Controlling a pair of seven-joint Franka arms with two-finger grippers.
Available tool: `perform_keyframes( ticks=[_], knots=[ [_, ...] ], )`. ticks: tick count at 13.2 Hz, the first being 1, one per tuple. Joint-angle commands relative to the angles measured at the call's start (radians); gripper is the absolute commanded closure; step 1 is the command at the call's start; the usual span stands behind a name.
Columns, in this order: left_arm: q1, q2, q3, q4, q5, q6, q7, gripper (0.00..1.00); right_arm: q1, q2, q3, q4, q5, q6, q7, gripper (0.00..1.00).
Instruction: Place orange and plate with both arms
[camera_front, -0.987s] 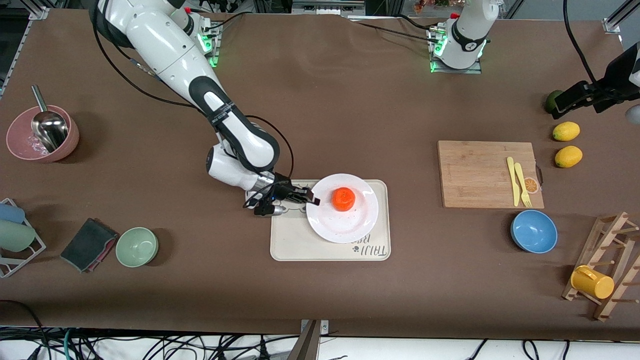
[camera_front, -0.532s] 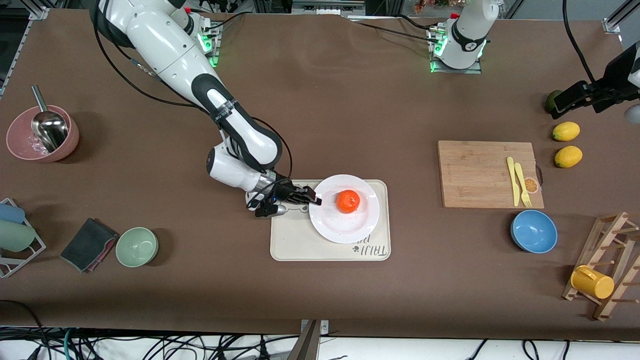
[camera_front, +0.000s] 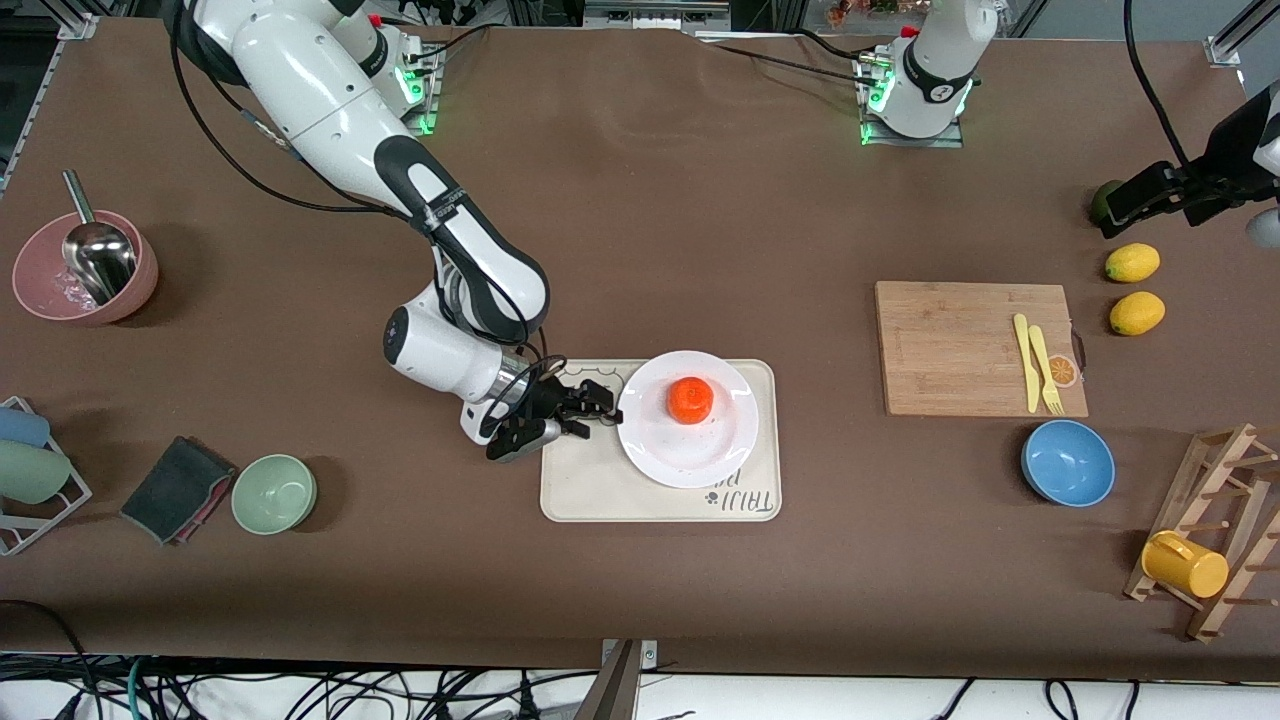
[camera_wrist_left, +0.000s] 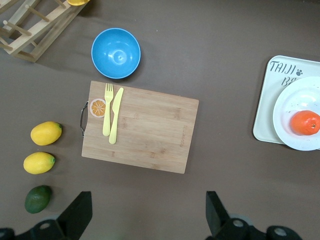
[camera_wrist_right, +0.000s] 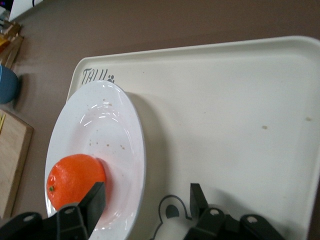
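Note:
The orange (camera_front: 690, 398) sits on the white plate (camera_front: 700, 450), which lies on the cream bear-printed tray (camera_front: 600, 490) mid-table. My right gripper (camera_front: 592, 405) is open at the plate's rim on the side toward the right arm's end. In the right wrist view its jaws (camera_wrist_right: 146, 200) stand either side of the plate's rim (camera_wrist_right: 137, 150) without clamping it, with the orange (camera_wrist_right: 75, 180) close by. My left gripper (camera_front: 1125, 208) is open and empty, high over the left arm's end of the table. Its wrist view (camera_wrist_left: 147, 212) shows the plate (camera_wrist_left: 292, 100) and orange (camera_wrist_left: 305, 122) far off.
A wooden cutting board (camera_front: 960, 345) with a yellow knife and fork, a blue bowl (camera_front: 1067, 462), two lemons (camera_front: 1132, 262), a dark green fruit (camera_front: 1103, 200) and a rack with a yellow mug (camera_front: 1185, 563) lie toward the left arm's end. A green bowl (camera_front: 274, 493), cloth (camera_front: 178, 488) and pink bowl (camera_front: 85, 268) lie toward the right arm's end.
My right gripper has let go of the plate's rim, opened and drawn back a little toward the right arm's end. The plate with the orange rests on the tray. The left arm barely moved.

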Motion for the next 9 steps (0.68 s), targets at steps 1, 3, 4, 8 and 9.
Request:
perform_keyframes(
  ticks=[1,3,4,8,9],
  knots=[
    [-0.004,0.013,-0.001,0.029,0.027,-0.017,0.012,0.0,0.005,-0.071,-0.078,-0.01,-0.177,-0.152,0.03,0.23],
    [-0.004,0.011,-0.001,0.029,0.027,-0.017,0.01,0.0,0.002,-0.124,-0.13,0.002,-0.341,-0.293,0.067,0.23],
    [-0.004,0.011,-0.001,0.029,0.027,-0.017,0.012,0.0,0.0,-0.151,-0.161,0.014,-0.419,-0.382,0.077,0.23],
    [-0.004,0.011,-0.001,0.029,0.027,-0.017,0.012,0.0,0.0,-0.315,-0.281,0.045,-0.662,-0.71,0.079,0.03],
    [-0.004,0.011,-0.001,0.029,0.027,-0.017,0.012,0.0,-0.001,-0.35,-0.314,0.062,-0.701,-0.794,0.075,0.01]
  ],
)
